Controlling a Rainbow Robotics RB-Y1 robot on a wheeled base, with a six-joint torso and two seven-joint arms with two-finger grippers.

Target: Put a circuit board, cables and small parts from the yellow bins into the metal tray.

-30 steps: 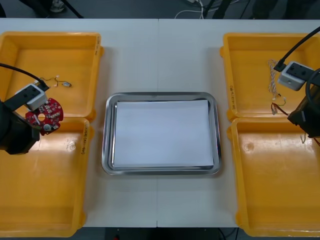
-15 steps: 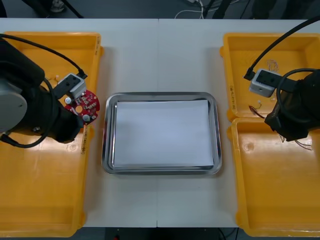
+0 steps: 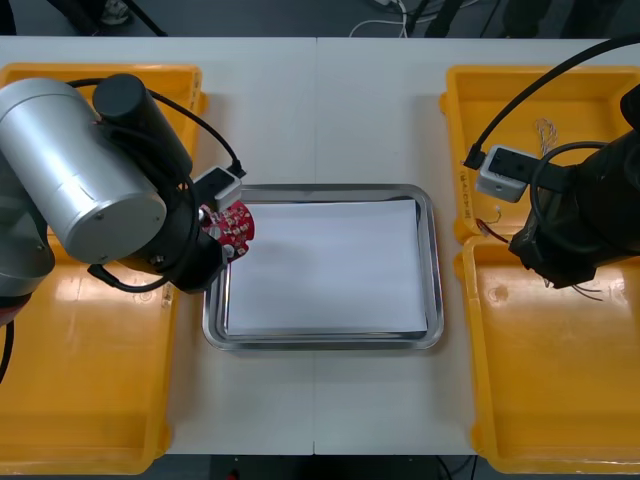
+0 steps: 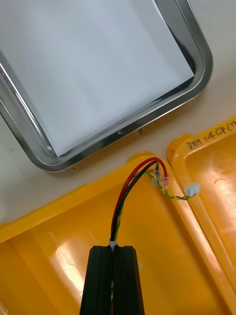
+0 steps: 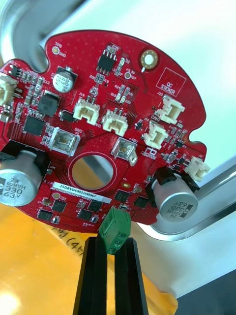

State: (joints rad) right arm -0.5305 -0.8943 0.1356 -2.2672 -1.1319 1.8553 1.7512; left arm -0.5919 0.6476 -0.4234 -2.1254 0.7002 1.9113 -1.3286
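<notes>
Above the table [image 3: 320,110], left hand [image 5: 112,241] grips circuit board [image 5: 113,88], right hand [image 4: 116,248] grips part-hidden cable [image 4: 119,204].

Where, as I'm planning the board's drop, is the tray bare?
The metal tray is bare white inside from rim to rim. Crowded only at its left rim, where the left claw holds the circuit board. The right claw, gripping the red and yellow cable, is over a right yellow bin.

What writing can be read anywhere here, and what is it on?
"QC STICKER": printed on the red circuit board.
"330" and "63V": on its large silver can.
"25DRV040022H0067": on its white label, as best I can read.
Handwriting on a yellow bin rim, roughly "14 CP": not fully legible.
Tiny board markings: too small.
</notes>
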